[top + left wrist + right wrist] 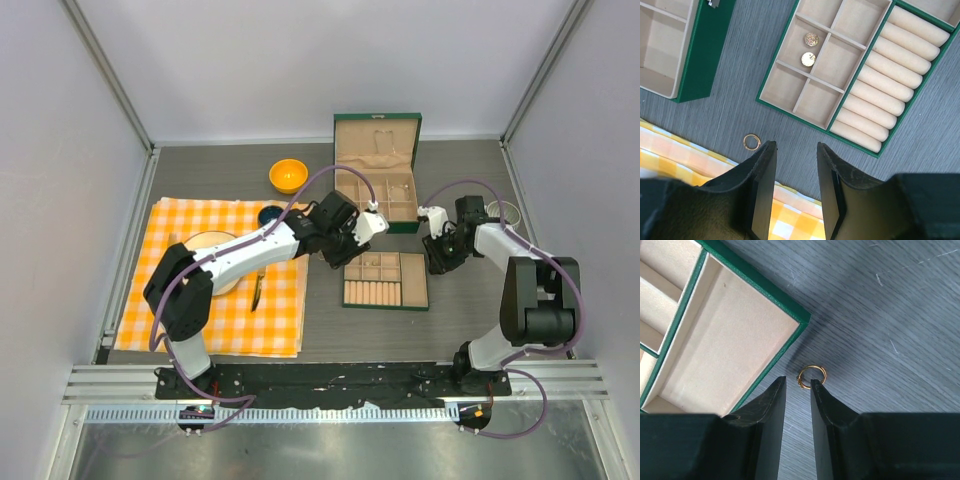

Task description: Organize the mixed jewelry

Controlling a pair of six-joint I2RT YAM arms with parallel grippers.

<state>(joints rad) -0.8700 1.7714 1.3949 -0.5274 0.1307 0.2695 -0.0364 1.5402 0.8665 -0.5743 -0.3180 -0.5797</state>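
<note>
A small gold ring lies on the grey table just off the corner of the green jewelry box. My right gripper is open with a narrow gap, its tips right at the ring's near side. A second gold ring lies on the table by the checked cloth's edge, just left of my open, empty left gripper. Two round gold pieces sit in one compartment of the green tray. A pale bowl or basket shows partly behind the right arm.
The open jewelry box stands at the back centre, the tray in front of it. An orange checked cloth on the left holds a plate and knife. An orange bowl sits behind it.
</note>
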